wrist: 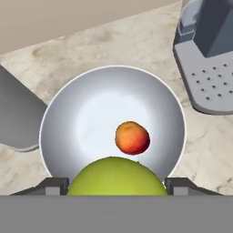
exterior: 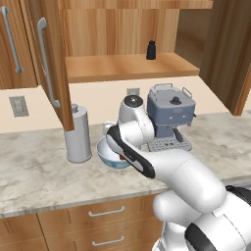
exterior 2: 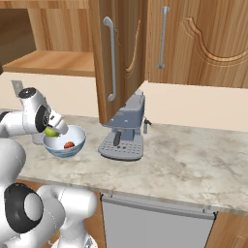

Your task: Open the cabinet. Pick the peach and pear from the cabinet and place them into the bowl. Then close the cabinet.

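Observation:
The cabinet stands open, with its doors [exterior: 49, 59] [exterior 2: 118, 53] swung out over the counter. My gripper [wrist: 116, 184] [exterior 2: 54, 127] hovers over the pale bowl [wrist: 91, 113] [exterior 2: 73, 144] [exterior: 104, 156] and is shut on the yellow-green pear [wrist: 116, 176] [exterior 2: 50, 131]. The pear fills the gap between the two finger tips. Inside the bowl, just right of its middle, lies the red-orange peach [wrist: 132, 137] [exterior 2: 69, 144]. In the left base view the arm covers the right side of the bowl.
A grey coffee machine [exterior: 169, 115] [exterior 2: 123, 131] [wrist: 209, 54] stands right of the bowl. A tall grey canister [exterior: 78, 135] [wrist: 16, 118] stands on the bowl's left. A small dark bottle [exterior: 151, 50] sits on the cabinet shelf. Drawers [exterior: 105, 212] run below the counter edge.

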You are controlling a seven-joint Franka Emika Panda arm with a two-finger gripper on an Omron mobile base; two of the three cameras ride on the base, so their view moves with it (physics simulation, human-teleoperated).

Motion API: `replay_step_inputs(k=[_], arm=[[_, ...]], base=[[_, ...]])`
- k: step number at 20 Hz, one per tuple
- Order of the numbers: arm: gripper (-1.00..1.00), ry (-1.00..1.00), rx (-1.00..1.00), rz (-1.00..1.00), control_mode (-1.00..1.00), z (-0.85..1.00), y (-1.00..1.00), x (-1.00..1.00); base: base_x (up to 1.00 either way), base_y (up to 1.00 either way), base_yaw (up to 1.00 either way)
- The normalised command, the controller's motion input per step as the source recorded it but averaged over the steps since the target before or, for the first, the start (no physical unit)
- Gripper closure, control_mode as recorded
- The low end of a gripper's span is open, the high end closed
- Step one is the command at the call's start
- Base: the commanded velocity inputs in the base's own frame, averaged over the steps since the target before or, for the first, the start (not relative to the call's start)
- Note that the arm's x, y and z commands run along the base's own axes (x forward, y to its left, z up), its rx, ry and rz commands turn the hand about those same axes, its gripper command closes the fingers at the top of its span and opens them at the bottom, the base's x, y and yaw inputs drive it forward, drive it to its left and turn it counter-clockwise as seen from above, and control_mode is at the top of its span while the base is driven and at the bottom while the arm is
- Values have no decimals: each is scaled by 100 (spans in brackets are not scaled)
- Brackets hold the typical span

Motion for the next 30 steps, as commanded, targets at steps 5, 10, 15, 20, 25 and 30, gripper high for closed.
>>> replay_step_inputs(k=[5,10,15,20,25,30], arm=[[100,-1,0,0,-100,-18,4,59],[100,0,-5,0,-100,-31,0,46],[100,0,-11,0,-100,-42,0,31],[-100,-1,-8,0,-100,-22,1,26],[-100,-3,0,0,-100,3,0,1],[-100,-15,0,0,-100,34,0,-5]], base=[[0,0,0],[0,0,0],[0,0,0],[0,0,0],[0,0,0],[0,0,0]])
